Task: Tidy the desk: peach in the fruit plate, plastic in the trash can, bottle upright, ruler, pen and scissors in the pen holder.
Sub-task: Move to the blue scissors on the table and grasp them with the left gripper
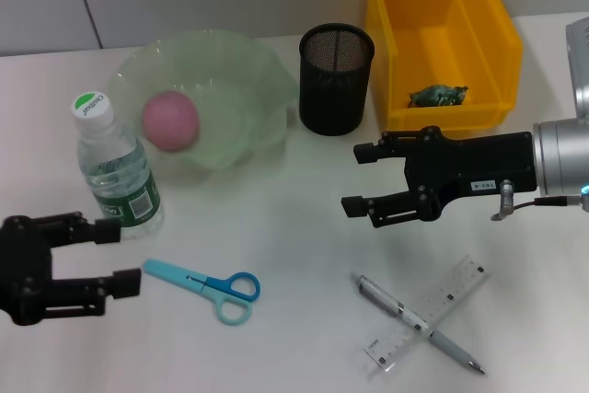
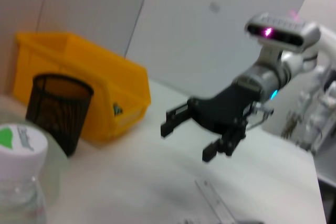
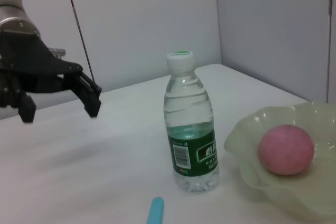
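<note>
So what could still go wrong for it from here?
The pen and the clear ruler lie crossed, so lifting one may drag the other. The upright bottle stands right beside the open left gripper, above the scissors; a reach there might tip it. The pen holder sits tight between the fruit plate and the yellow bin, so the open right gripper could bump either one.

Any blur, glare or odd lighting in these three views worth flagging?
Head view: even light, soft shadows under the bottle and right gripper; ruler hard to see. Left wrist view: soft throughout, bottle cap blurred close up. Right wrist view: left gripper slightly smeared; peach clear.
</note>
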